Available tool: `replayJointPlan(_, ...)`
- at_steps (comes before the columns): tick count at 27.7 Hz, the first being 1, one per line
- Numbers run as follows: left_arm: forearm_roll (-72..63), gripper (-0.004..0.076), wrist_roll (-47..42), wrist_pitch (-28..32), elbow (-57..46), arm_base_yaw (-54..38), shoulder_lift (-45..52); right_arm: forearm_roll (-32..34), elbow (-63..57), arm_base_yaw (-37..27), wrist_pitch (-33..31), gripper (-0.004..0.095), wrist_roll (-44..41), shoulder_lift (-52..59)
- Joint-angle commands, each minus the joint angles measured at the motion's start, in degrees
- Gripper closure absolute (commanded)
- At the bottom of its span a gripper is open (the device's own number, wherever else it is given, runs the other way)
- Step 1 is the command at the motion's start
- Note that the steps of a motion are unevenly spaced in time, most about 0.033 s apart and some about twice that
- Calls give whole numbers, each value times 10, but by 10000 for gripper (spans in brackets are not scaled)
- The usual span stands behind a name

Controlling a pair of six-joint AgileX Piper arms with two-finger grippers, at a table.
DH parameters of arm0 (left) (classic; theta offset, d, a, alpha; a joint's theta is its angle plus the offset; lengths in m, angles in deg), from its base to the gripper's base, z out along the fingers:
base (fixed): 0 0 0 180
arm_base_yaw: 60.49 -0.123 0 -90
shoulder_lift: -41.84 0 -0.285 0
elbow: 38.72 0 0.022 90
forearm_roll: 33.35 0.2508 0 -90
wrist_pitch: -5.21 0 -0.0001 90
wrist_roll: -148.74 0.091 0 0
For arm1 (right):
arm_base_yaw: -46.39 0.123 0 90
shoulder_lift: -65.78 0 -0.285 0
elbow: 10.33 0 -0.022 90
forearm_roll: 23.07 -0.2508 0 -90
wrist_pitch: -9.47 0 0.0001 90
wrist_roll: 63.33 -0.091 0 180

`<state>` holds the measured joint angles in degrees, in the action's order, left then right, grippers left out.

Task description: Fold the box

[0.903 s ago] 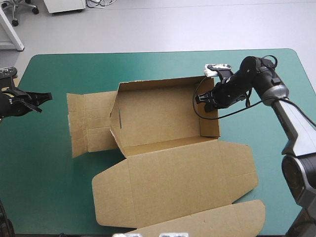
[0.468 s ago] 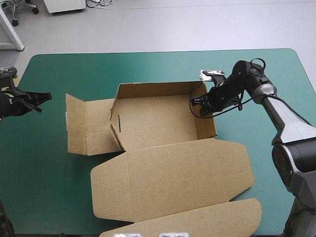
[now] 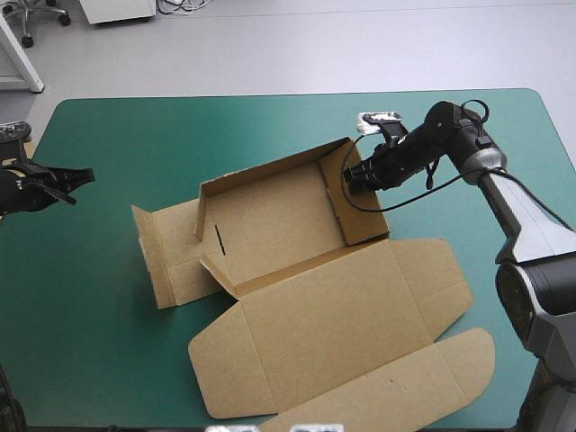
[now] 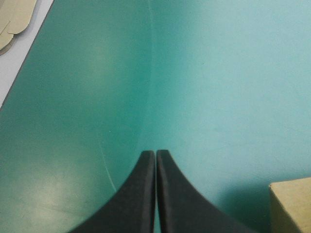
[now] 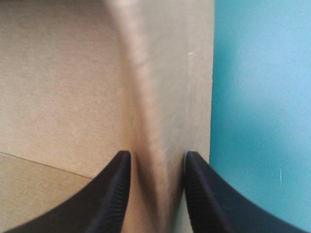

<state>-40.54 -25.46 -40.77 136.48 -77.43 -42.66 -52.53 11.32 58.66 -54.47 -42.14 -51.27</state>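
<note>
The brown box (image 3: pixel 270 216) lies mid-table as an open tray, turned askew, its walls raised. Its big lid (image 3: pixel 333 324) lies flat toward the near edge, and a side flap (image 3: pixel 171 256) is spread to the left. My right gripper (image 3: pixel 351 175) sits at the far end of the tray's right wall (image 3: pixel 360 211). In the right wrist view that gripper (image 5: pixel 155 165) has the wall's upright edge (image 5: pixel 146 97) between its opening black fingers. My left gripper (image 3: pixel 79 178) is shut and empty over the table's left edge, well clear of the box. A box corner (image 4: pixel 291 204) shows beside that gripper (image 4: pixel 155 154).
Bare teal-green cover (image 3: pixel 135 135) stretches along the far side and the left of the table. More pale board (image 4: pixel 12 19) shows beyond the table's left edge in the left wrist view. The lid's outer flap (image 3: pixel 396 396) reaches the near table edge.
The box has turned anticlockwise, its right end swinging toward the far edge with my right gripper on the wall. The lid slid right. The left arm has not moved.
</note>
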Motion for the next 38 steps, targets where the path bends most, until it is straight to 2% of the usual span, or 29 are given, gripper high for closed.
replayJointPlan(1, -8, 726, -4, 33, 19, -2, 16, -27, 43, -2, -9, 407, 6, 41)
replayJointPlan(16, -14, 726, -2, 33, 19, -2, 16, -18, 99, -2, -56, 385, 1, 82)
replayJointPlan(25, -22, 726, 3, 31, 19, -2, 16, 116, 105, 48, -64, 386, -45, 82)
replayJointPlan(32, -26, 726, 3, 22, 19, -2, 16, 262, 105, 120, -34, 395, -91, 81)
replayJointPlan(38, -27, 726, 3, 17, 19, -2, 16, 298, 105, 123, -12, 393, -117, 48)
